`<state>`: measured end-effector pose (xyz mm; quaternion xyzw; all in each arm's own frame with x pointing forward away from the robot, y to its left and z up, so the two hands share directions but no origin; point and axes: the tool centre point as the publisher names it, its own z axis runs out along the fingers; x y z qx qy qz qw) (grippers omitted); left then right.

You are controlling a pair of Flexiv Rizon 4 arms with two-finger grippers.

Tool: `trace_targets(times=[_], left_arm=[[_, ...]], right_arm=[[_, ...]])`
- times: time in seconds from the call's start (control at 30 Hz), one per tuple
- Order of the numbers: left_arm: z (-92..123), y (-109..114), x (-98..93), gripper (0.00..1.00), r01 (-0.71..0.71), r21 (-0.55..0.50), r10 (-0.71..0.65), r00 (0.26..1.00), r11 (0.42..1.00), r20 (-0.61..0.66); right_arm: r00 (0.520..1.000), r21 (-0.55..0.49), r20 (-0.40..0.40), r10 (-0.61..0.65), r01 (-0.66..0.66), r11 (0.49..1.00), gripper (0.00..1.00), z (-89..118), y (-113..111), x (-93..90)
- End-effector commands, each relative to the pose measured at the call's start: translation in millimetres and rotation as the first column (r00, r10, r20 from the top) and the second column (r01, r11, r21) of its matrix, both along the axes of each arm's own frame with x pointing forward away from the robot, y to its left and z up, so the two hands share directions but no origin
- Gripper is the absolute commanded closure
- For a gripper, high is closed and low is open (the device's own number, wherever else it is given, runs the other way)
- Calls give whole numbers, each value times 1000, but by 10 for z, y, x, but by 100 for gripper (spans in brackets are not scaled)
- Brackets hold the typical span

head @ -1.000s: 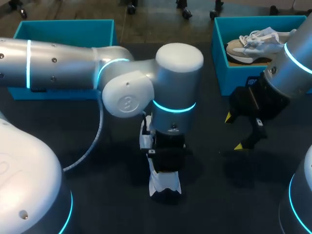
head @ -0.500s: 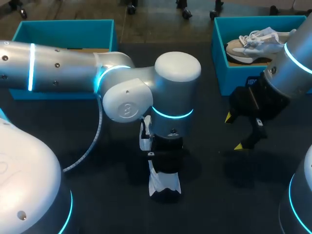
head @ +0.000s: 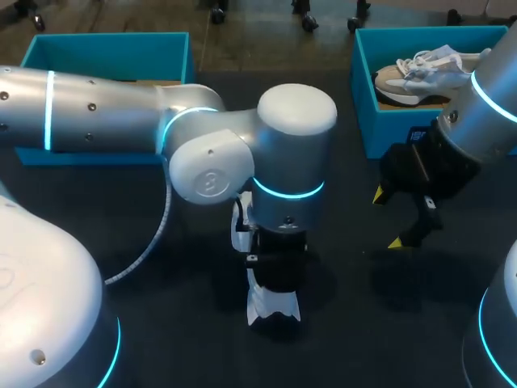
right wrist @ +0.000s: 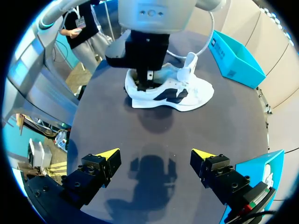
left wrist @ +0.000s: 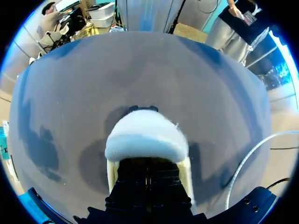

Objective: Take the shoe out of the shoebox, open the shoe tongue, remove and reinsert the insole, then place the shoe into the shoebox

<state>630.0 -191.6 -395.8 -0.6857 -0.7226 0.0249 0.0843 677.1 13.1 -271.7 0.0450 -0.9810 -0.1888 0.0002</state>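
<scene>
A white shoe with dark side marks lies on the dark table near its middle, its tongue standing up. My left gripper points straight down into the shoe's heel opening. Its fingertips are hidden inside, so what they touch cannot be seen. In the left wrist view the rounded white heel sits just ahead of the black gripper body. My right gripper hangs open to the right of the shoe, holding nothing.
A teal shoebox at the back right holds a beige shoe. Another teal shoebox stands at the back left. A pale cable loops from my left arm over the table.
My left arm's wrist has shifted very slightly above the shoe. The shoe and the right arm have stayed where they were.
</scene>
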Motion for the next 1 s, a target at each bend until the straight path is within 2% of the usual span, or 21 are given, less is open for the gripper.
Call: trace_targets(times=[0.03,0.23,0.47,0.6,0.83,1.0], left_arm=[[-240,-118,85,100,-31,24,31,999,999,14],[-221,-37,189,100,-66,35,65,997,997,29],[83,89,154,100,-55,20,54,997,998,60],[165,90,171,100,-69,16,67,994,998,84],[272,73,326,100,-94,28,91,990,995,107],[257,41,442,100,-94,22,91,990,995,107]], right_arm=[[1000,-2,2,-1,1,1000,0,-9,5,-8],[1000,-2,2,-1,1,1000,0,-9,5,-8],[1000,-2,2,-1,1,1000,0,-9,5,-8],[1000,-2,2,-1,1,1000,0,-9,5,-8],[1000,-2,2,-1,1,1000,0,-9,5,-8],[1000,-2,2,-1,1,1000,0,-9,5,-8]])
